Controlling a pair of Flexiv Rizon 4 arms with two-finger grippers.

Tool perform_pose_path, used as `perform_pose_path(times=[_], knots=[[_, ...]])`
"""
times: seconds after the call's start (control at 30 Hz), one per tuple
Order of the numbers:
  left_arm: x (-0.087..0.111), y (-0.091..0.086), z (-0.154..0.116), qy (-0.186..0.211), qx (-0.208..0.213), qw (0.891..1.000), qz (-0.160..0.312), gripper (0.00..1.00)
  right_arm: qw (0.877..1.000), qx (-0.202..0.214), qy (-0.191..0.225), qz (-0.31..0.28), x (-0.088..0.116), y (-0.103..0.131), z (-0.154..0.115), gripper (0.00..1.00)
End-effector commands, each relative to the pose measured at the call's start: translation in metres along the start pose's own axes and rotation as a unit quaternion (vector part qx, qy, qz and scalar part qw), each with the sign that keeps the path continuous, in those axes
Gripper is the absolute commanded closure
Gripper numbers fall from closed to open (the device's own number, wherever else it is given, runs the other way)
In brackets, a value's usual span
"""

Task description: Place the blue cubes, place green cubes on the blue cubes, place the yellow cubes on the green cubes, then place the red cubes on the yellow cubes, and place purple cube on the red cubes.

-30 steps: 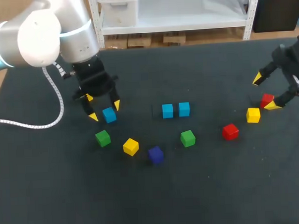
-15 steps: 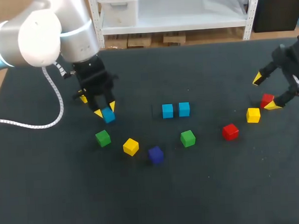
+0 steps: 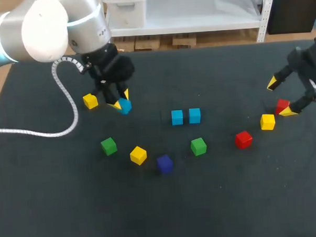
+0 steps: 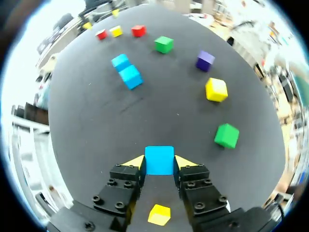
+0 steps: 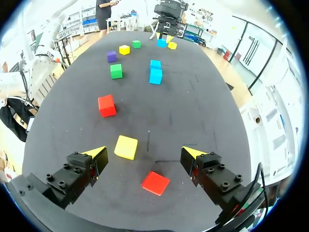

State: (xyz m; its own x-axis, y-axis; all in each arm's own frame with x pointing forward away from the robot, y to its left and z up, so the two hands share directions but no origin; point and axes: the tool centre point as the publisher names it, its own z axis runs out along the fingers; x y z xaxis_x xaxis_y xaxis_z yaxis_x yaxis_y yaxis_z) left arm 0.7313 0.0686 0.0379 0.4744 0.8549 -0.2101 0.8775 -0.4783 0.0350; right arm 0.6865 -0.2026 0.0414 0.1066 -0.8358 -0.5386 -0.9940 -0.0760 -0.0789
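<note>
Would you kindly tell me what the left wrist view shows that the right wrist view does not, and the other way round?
Only the left wrist view shows, up close, the left gripper shut on a blue cube, with one finger against each side. Only the right wrist view shows the right gripper open, with a red cube lying on the table between its fingers, touched by neither. Both views show the pair of blue cubes close together, the purple cube and the dark table.
</note>
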Motion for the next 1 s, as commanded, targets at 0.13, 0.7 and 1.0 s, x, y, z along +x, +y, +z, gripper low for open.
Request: perform_pose_path(times=[0.13, 0.7, 1.0], knots=[[-0.020, 0.000, -0.001, 0.038, -0.059, 0.983, -0.168, 1.00, 1.000, 0.000, -0.001, -0.001, 0.000, -0.001, 0.000, 0.00], [-0.056, 0.002, 0.007, 0.017, -0.058, 0.966, -0.252, 1.00, 1.000, 0.000, -0.001, -0.001, 0.000, -0.001, 0.000, 0.00], [-0.073, 0.002, 0.009, 0.004, -0.053, 0.966, -0.252, 1.00, 1.000, 0.000, -0.001, -0.001, 0.000, -0.001, 0.000, 0.00]])
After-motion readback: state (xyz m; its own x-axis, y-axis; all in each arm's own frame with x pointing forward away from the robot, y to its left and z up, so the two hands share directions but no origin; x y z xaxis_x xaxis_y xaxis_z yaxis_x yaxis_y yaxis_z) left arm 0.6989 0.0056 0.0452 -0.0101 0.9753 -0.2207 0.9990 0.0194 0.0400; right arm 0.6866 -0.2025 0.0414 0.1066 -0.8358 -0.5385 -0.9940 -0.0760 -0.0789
